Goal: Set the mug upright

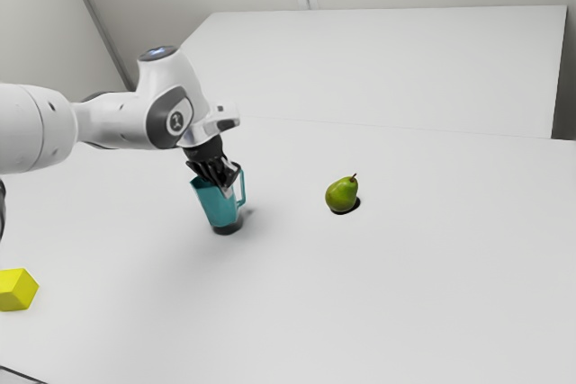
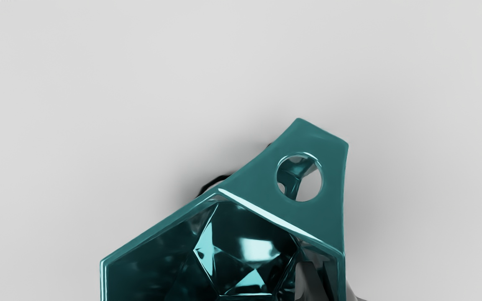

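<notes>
Teal mug, mouth up, at the pincer.
On the white table (image 1: pixel 405 249), the Franka arm (image 1: pixel 126 120) reaches in from nine o'clock; the teal mug (image 1: pixel 216 205) sits at six below its black gripper (image 1: pixel 226 190), which appears to pinch the wall. Its long axis runs near upright, rim slightly toward eleven, handle (image 1: pixel 242 188) at two.

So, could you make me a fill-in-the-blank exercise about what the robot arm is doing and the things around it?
One finger of the end effector is ____ the mug, while the other is outside it.
The mug's handle has a round ____ through its flat top.
The fruit on the table is a ____.
The cube is ____ in colour.

Missing words: inside; hole; pear; yellow.
</notes>
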